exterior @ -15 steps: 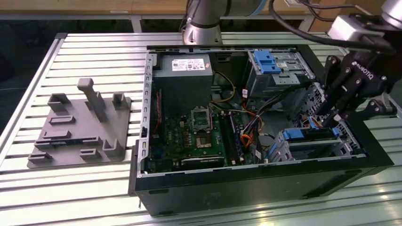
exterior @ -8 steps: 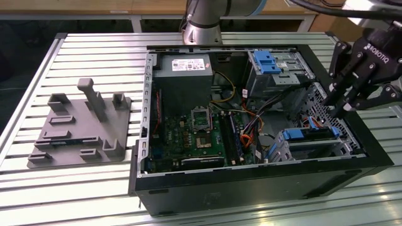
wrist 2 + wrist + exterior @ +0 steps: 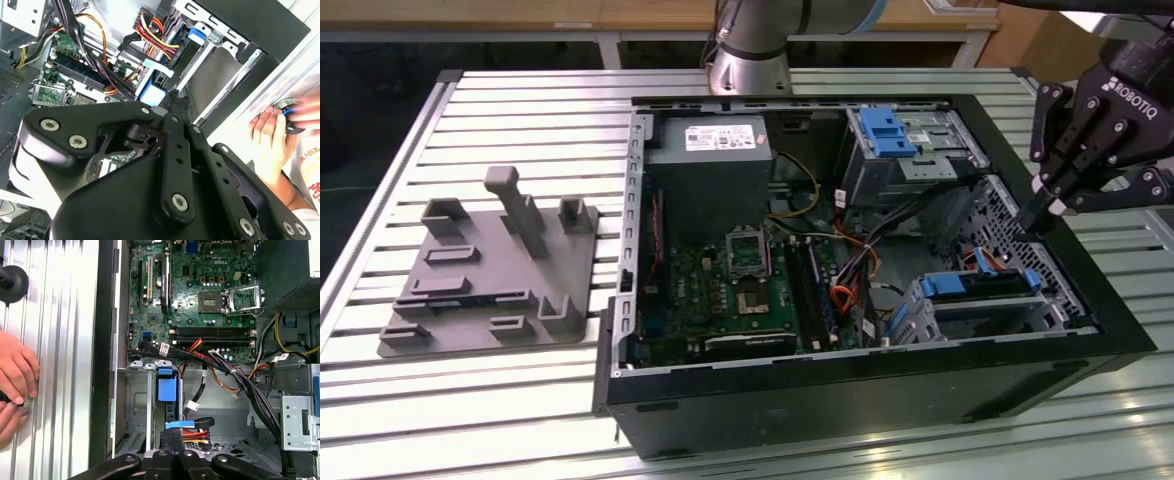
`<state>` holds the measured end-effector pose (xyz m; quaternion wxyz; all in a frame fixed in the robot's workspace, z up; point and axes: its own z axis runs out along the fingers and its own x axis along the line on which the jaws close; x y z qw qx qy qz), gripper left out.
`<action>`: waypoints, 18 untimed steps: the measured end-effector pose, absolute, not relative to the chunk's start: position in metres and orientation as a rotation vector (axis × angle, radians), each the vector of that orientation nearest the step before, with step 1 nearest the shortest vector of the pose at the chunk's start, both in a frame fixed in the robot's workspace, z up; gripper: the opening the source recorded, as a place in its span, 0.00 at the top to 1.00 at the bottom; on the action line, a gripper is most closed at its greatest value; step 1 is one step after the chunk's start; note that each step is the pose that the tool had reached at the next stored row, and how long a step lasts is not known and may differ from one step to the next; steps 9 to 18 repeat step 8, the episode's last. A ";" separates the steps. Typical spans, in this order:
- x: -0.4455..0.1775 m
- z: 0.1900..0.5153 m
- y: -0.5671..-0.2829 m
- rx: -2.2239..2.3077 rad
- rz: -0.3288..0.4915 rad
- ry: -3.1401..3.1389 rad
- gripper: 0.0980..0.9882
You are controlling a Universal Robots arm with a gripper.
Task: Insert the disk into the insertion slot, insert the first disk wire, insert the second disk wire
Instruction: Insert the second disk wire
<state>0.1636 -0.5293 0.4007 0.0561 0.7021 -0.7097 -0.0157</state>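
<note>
The disk, seen by its blue carrier end point(image 3: 971, 286) point(image 3: 167, 386), sits inside the insertion slot, a perforated silver cage point(image 3: 994, 322) point(image 3: 137, 410) in the case's near corner at the exterior view's right. My gripper point(image 3: 1027, 224) point(image 3: 177, 97) point(image 3: 172, 441) hangs just above that cage, fingers shut together and pointing down. A blue-ended flat wire point(image 3: 180, 424) point(image 3: 150, 92) and a red-and-yellow wire bundle point(image 3: 196, 435) point(image 3: 157, 42) lie right beside the fingertips. Whether anything is pinched between them cannot be told.
The open computer case point(image 3: 854, 390) holds a green motherboard point(image 3: 734, 290) and a taller cage with a blue latch point(image 3: 894, 135). A grey fixture point(image 3: 494, 270) lies at the exterior view's left. A person's hand point(image 3: 17, 375) point(image 3: 270, 145) rests on the ribbed table beside the case.
</note>
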 end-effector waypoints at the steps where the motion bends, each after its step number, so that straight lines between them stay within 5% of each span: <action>1: 0.164 0.401 -0.529 2.130 -0.048 -2.153 0.99; 18: 0.163 0.401 -0.529 2.130 -0.048 -2.153 0.99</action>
